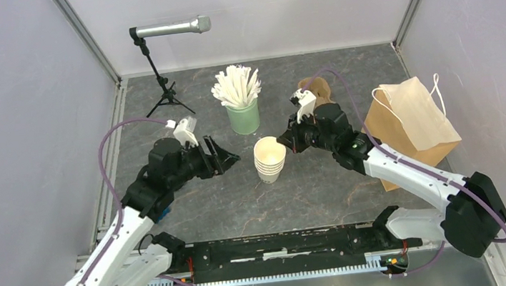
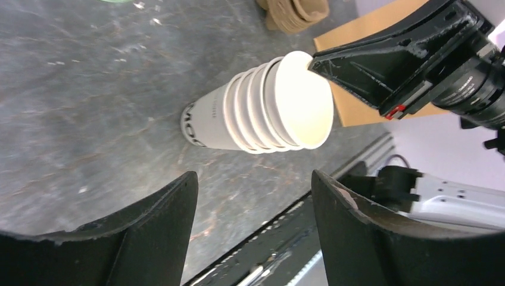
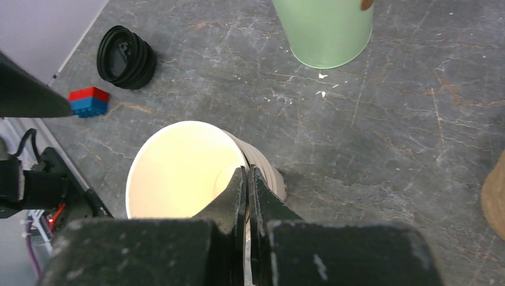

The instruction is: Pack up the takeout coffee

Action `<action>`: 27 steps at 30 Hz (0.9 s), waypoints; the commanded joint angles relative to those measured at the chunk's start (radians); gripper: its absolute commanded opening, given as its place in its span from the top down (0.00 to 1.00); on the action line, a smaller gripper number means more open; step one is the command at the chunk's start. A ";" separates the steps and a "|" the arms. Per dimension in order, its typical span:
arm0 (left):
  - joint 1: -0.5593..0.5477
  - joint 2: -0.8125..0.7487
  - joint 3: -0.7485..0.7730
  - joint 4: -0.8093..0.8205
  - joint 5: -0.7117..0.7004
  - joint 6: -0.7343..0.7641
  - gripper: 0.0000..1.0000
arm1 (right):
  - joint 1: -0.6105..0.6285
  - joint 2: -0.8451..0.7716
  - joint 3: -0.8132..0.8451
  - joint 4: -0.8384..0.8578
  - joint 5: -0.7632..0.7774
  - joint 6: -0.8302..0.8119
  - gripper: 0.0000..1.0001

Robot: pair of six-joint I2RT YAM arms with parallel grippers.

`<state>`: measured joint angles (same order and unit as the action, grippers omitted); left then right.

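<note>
Our right jaws, pressed together, pinch the cup stack's [image 1: 270, 161] top rim, probably to separate one. Our left jaws hover spread and empty at its nine o'clock, likely to steady it.

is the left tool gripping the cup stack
No, the left tool stands open, with the cup stack ahead of its fingers and clear of them.

dark grey marbled table [image 1: 327, 185] is carrying stack of cream paper cups [image 1: 270, 159], mint-green cup of white sticks [image 1: 243, 117], brown paper bag [image 1: 407, 132], microphone tripod [image 1: 169, 98].
</note>
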<state>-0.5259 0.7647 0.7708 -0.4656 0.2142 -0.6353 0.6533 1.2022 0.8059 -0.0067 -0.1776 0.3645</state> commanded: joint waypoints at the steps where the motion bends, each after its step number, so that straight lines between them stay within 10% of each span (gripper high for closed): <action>1: -0.004 0.079 -0.083 0.287 0.148 -0.256 0.26 | -0.002 -0.056 -0.031 0.087 -0.057 0.046 1.00; 24: -0.005 0.313 -0.176 0.495 0.186 -0.330 0.40 | -0.001 -0.055 -0.058 0.123 -0.066 0.062 1.00; 27: -0.005 0.319 -0.174 0.495 0.188 -0.324 0.39 | -0.001 -0.032 -0.019 0.048 -0.051 -0.017 0.78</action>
<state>-0.5262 1.0733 0.5968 -0.0227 0.3779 -0.9417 0.6506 1.1580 0.7471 0.0559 -0.2302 0.4122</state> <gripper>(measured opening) 0.608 0.100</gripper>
